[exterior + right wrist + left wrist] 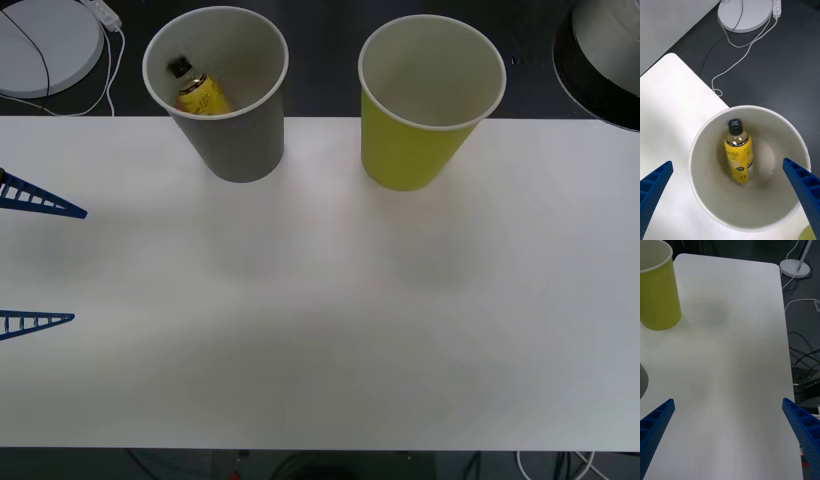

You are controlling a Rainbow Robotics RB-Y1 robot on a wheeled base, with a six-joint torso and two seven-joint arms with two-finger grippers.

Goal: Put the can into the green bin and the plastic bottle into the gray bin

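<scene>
Leaning in the gray bin (696, 150), cap toward the far wall, the bottle (738, 152) looks delivered. The right gripper (727, 162) hangs straight above it, fingers spread wide to either side of the rim, holding nothing. It should rise vertically so neither finger clips the rim. The green bin (410, 150) stands to the right. The left gripper (78, 265) waits wide and unladen at the table's (320, 350) left edge.

The gray bin (232, 120) hides the bottle's (200, 95) lower half; the left gripper (35, 262) is cut off at the frame's edge, only fingertips showing.
</scene>
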